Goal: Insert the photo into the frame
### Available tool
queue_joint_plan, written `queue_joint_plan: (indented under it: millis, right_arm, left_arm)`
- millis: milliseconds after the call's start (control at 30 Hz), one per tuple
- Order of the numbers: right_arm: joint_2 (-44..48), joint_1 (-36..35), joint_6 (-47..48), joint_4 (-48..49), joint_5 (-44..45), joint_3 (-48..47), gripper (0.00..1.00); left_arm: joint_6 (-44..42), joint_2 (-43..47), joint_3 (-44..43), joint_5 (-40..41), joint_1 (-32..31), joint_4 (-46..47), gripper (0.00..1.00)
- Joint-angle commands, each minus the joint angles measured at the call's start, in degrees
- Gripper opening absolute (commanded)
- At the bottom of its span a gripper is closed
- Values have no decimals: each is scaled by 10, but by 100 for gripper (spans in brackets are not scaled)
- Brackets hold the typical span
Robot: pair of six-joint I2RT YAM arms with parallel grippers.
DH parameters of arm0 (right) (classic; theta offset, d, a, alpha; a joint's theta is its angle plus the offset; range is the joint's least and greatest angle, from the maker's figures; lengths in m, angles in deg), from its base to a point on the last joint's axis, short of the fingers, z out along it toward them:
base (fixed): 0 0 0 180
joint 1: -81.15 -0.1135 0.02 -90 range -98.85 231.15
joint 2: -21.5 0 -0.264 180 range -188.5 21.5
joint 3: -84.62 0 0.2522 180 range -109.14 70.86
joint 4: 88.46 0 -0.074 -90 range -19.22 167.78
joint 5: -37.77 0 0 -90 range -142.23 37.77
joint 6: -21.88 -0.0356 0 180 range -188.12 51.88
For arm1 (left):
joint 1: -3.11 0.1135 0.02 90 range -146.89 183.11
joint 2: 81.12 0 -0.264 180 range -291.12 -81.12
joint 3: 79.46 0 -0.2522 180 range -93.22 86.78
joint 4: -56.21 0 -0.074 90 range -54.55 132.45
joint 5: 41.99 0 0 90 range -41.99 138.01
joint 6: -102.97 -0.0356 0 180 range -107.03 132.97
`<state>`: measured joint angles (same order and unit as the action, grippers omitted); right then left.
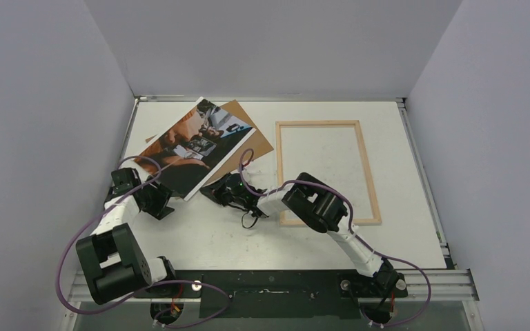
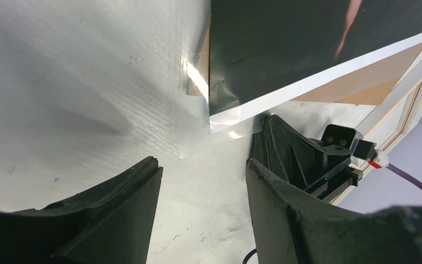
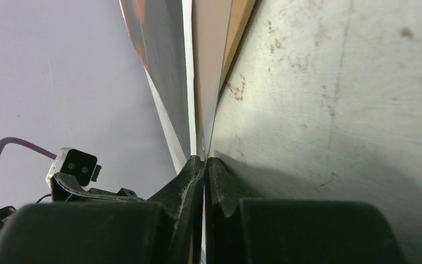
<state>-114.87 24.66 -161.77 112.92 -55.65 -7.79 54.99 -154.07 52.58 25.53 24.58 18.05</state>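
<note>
At the far left of the table (image 1: 207,238), the photo (image 1: 197,141) lies skewed over a brown hardboard sheet (image 1: 252,134), well apart from the frame (image 1: 366,165).

Handling properties, as I judge them:
- The photo is light, thin and flexible. It will sag if held at a single point, and it creases easily.
- Its surface looks glossy, so I expect the pads to slip on it.
- I take hold on the white border only, close to a corner, and I want a second support on the opposite edge before any lift.

End effectors:
- The right gripper (image 3: 203,159) is closed. In its wrist view the print's near edge runs straight into the fingertips, so I read this as a pinch on the photo, though the grip is thin and seen edge-on.
- The left gripper (image 2: 203,165) stands with its jaws apart and holds nothing. It sits low over the table, just beside a corner of the photo.

Container status:
- The frame lies flat at centre right.
- Inside its wooden rim I see only a pale surface. There is no print in it.
- The right forearm crosses its near left corner.
</note>
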Motion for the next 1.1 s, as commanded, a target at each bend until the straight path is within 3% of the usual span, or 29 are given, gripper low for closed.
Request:
queue_joint_plan:
  millis: [0, 400, 667, 1067]
  right_arm:
    - [21, 9, 42, -49, 14, -17, 0]
    - [122, 37, 150, -346, -16, -82, 0]
    - [157, 55, 222, -516, -22, -156, 0]
    - [171, 82, 380, -713, -36, -289, 0]
  left_arm:
    - [-19, -1, -39, 6, 3, -10, 56]
    - [-72, -7, -144, 27, 3, -91, 62]
    - [-66, -120, -210, -80, 1, 8, 64]
    - [-62, -306, -340, -120, -9, 107, 61]
